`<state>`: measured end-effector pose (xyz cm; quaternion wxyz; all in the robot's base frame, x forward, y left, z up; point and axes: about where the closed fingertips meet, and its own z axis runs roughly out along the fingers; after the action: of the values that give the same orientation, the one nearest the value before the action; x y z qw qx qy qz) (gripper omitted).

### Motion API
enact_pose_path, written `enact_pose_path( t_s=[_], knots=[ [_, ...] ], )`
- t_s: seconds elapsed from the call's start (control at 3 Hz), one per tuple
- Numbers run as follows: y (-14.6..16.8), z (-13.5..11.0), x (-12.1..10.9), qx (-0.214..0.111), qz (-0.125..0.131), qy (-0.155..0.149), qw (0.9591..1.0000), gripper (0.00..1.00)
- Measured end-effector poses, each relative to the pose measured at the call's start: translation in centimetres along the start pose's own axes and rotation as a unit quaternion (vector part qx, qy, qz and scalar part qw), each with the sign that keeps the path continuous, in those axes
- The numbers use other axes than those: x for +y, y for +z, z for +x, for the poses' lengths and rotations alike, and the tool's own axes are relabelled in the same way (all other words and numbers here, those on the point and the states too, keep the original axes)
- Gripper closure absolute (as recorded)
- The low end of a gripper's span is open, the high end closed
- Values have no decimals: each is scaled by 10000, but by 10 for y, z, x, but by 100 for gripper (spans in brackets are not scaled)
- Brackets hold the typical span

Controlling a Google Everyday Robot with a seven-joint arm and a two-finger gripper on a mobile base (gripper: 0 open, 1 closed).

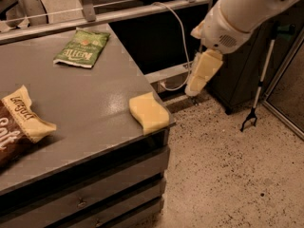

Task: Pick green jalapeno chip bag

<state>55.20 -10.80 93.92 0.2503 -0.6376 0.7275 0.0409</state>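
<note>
The green jalapeno chip bag (81,48) lies flat on the grey table (85,103) near its far edge, with white lettering facing up. My gripper (194,90) hangs from the white arm (242,11) off the table's right side, over the floor. It is to the right of the bag, well apart from it, and holds nothing.
A yellow sponge (148,113) sits at the table's near right corner. A brown-and-cream "Salt" bag (16,125) lies at the left edge. A white cable (178,37) and a dark cabinet (242,75) stand behind the arm. A black grabber tool (256,91) leans at right.
</note>
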Motion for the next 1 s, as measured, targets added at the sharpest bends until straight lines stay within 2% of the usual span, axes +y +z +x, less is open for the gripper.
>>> enact_pose_path(
  t_s=[0.33, 0.67, 1.0],
  knots=[
    [59, -54, -41, -586, -57, -199, 9981, 0],
    [109, -97, -77, -1132, -48, -228, 9933, 0],
    [109, -97, -77, -1132, -49, -228, 9933, 0]
  ],
)
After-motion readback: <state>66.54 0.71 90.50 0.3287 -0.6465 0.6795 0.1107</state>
